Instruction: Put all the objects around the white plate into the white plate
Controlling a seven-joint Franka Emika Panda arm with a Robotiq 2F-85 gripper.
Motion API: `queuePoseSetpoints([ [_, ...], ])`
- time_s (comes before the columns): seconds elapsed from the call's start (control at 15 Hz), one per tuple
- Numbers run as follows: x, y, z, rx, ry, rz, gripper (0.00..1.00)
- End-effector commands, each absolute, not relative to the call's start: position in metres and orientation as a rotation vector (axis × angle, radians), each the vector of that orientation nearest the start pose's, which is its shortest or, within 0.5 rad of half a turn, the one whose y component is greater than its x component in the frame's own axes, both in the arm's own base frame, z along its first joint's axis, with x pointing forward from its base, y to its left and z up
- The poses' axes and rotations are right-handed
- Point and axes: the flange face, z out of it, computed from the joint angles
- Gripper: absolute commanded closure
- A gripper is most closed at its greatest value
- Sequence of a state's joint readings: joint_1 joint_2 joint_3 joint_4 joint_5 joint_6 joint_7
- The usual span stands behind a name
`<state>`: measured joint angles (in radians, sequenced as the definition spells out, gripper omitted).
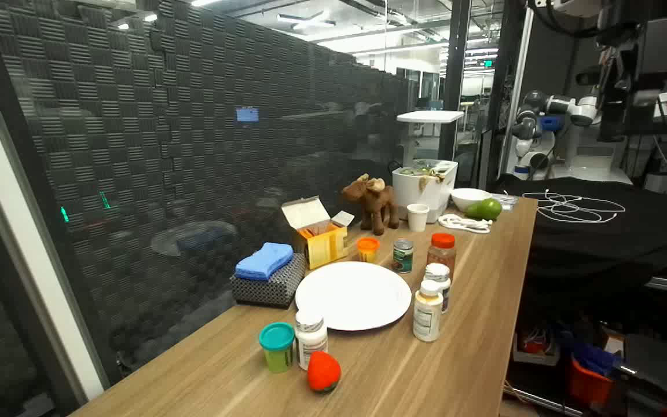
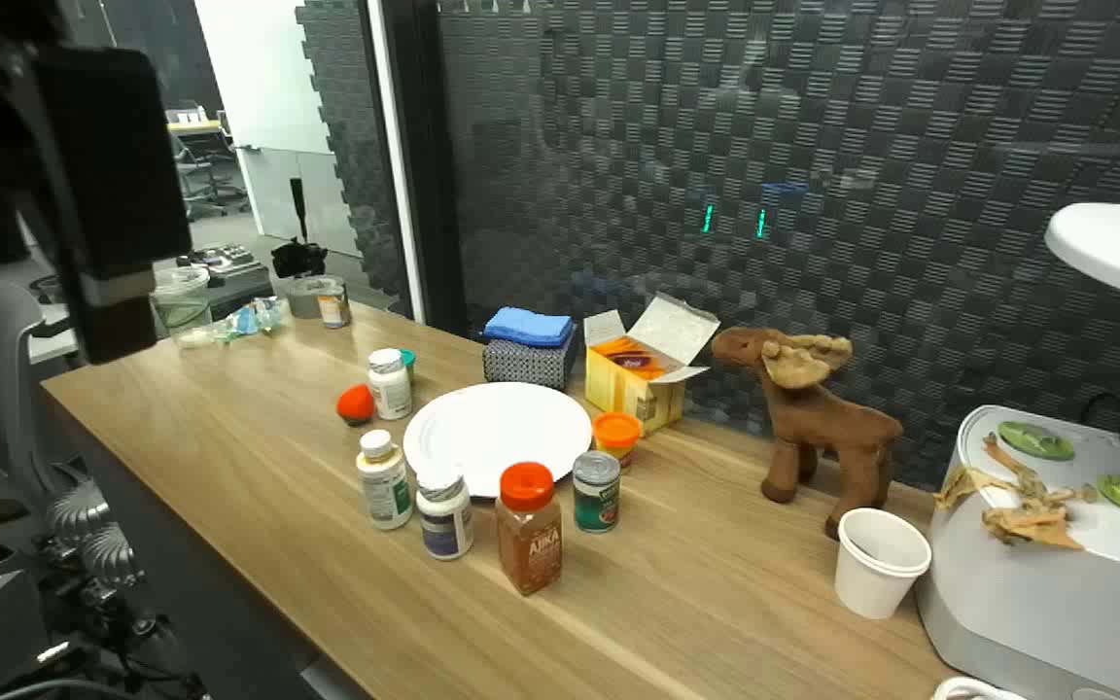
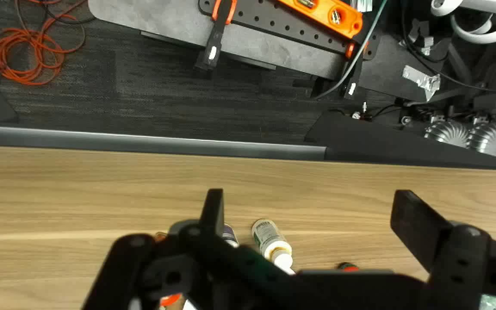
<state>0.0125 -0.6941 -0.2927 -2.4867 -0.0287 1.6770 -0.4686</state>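
A: How do the jaws stand?

B: Spread wide; in the wrist view the wood-grain counter (image 3: pixel 308 187) shows between them.

A: And the round white plate (image 2: pixel 492 428)?

B: Flat on the counter in both exterior views, with the small things around it, outside its rim.

A: Name them.

B: In an exterior view, a green tub with a teal lid (image 1: pixel 277 352) stands just beside a white bottle with a white cap (image 1: pixel 311 337); whether they touch, I can't tell. A rounded orange-red object with a dark underside (image 1: pixel 323 372) sits near that bottle.

A: The rest?

B: A white bottle with a green-marked label (image 2: pixel 385 489), a white bottle with a purple label (image 2: pixel 445 527), a clear red-lidded jar of reddish-brown contents (image 2: pixel 530 540), a small green can (image 2: pixel 597 498) and a yellow tub with an orange lid (image 2: pixel 616 436), all upright near the plate.

A: Anything beyond those?

B: An open yellow cardboard box (image 2: pixel 626 394) holding orange packets (image 2: pixel 630 360), and a blue cloth (image 2: pixel 528 327) on a dark patterned box (image 2: pixel 524 364). Farther along stand a brown plush moose (image 2: pixel 827 423) and a white paper cup (image 2: pixel 877 574).
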Motion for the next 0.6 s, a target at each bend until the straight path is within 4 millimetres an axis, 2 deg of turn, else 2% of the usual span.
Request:
queuePoseSetpoints([
  [0.0, 0.318, -0.105, 0.500, -2.921, -0.398, 0.105, 0.00],
  [0.4, 0.319, -0.106, 0.507, -2.926, -0.397, 0.084, 0.00],
  [0.53, 0.331, -0.105, 0.509, -2.946, -0.348, 0.031, 0.00],
])
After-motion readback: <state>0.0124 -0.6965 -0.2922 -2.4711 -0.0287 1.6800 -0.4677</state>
